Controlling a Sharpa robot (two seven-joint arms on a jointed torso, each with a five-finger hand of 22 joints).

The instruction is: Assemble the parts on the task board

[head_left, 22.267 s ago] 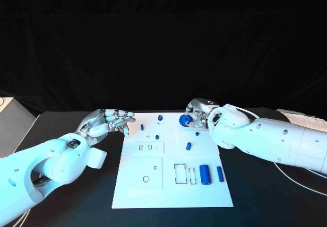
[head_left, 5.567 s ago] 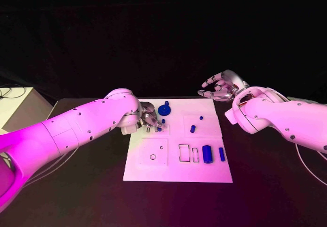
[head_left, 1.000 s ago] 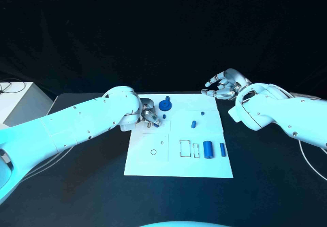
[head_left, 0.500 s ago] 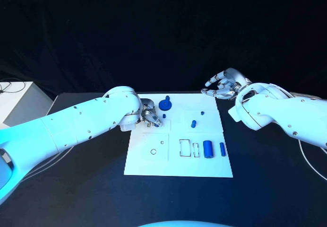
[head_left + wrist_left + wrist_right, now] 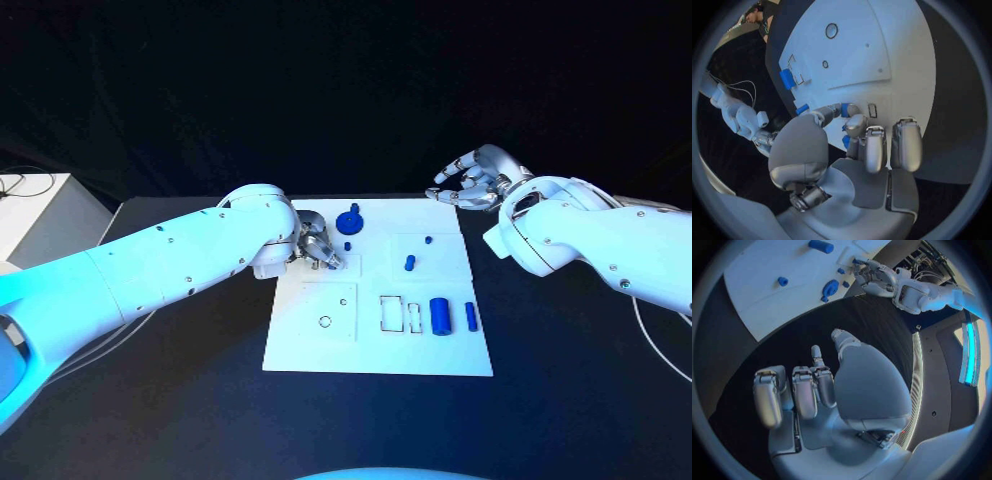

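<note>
Left hand: our left hand is down on the task board, fingers pinching a small blue peg at its far-left slots.
Right hand: our right hand hovers off the board's far-right corner, fingers apart, holding nothing.
Done: the blue wheel looks seated near the board's far edge, we judge.
Left: the blue cylinder and its slimmer neighbour lie loose at the board's right side.
</note>
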